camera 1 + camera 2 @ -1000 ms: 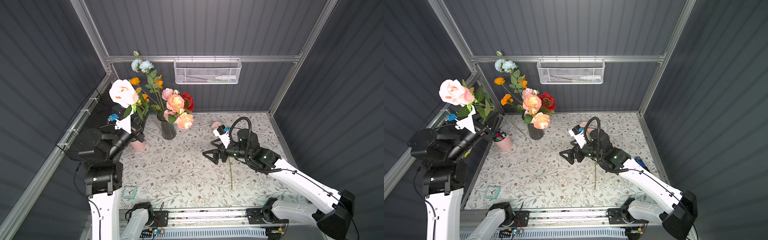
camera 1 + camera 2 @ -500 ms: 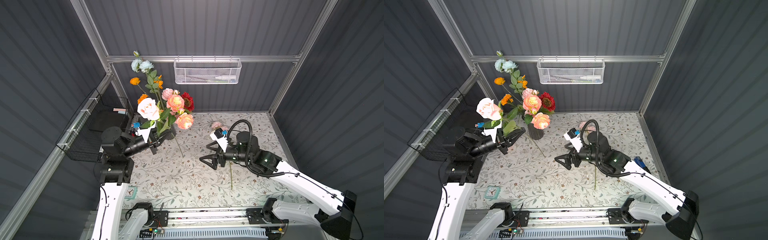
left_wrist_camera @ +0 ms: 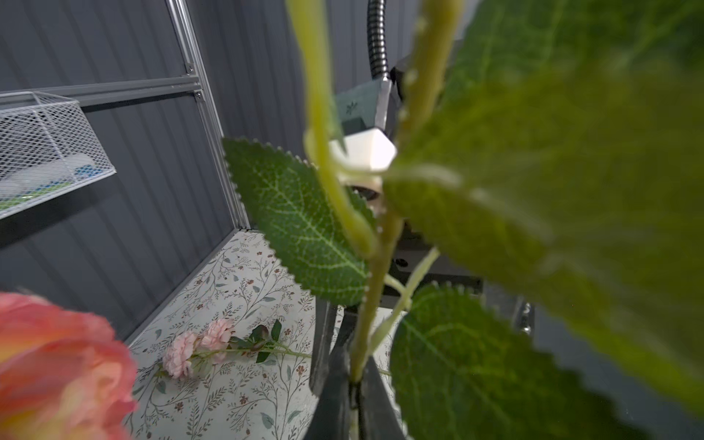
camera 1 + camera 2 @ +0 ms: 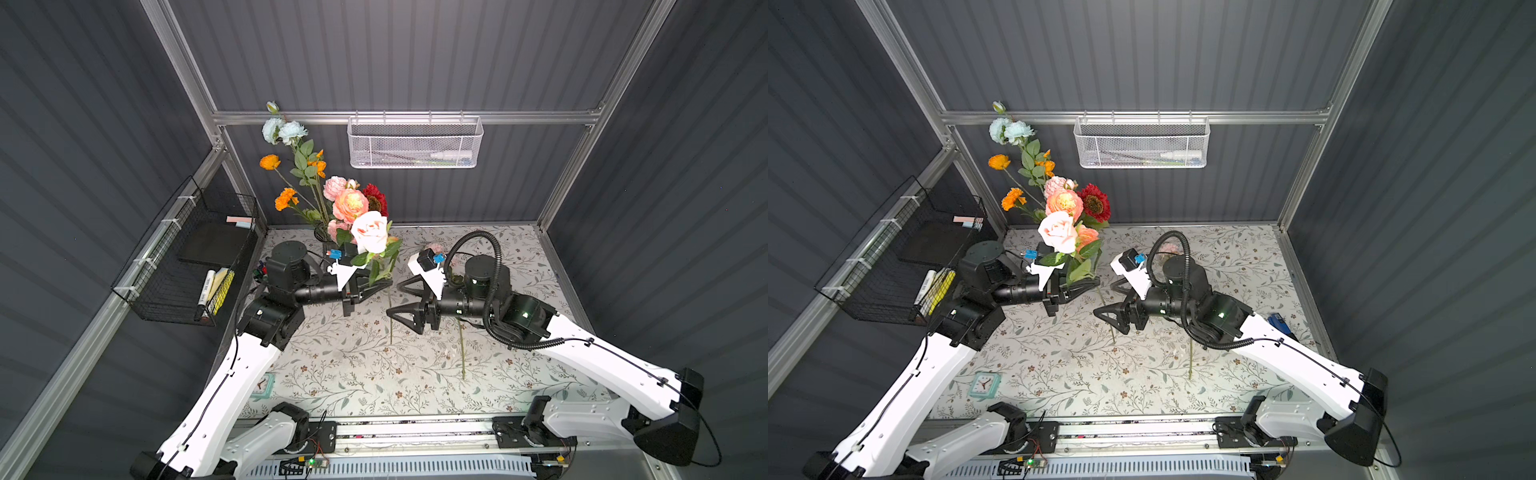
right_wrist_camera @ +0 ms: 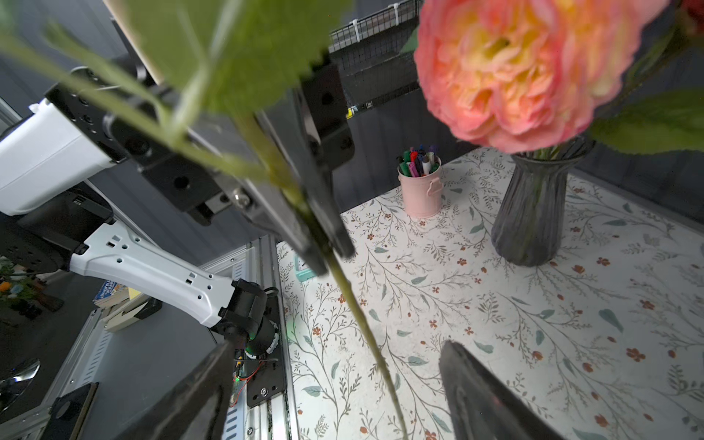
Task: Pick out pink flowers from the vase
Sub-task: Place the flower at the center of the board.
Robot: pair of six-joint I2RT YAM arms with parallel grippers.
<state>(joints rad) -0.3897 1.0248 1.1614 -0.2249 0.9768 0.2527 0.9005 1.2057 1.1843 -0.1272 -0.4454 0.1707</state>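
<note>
The left gripper (image 4: 386, 284) is pinching a pale pink ruffled artificial rose (image 4: 369, 232) by its stem, upright near the dark ribbed glass vase (image 5: 532, 213), while the right gripper (image 4: 394, 300) is straddling the stem, jaws spread.

Peach bloom (image 3: 57, 365) blurred, cut off at edge; near leaf (image 3: 552, 171) blurred; wire basket (image 3: 45, 152) contents indistinct.

My left arm (image 4: 232, 374) and right arm (image 4: 602, 365): white shells, black joint housings, thin clipped cables; corrugated black hose (image 4: 496, 270) on the right.
</note>
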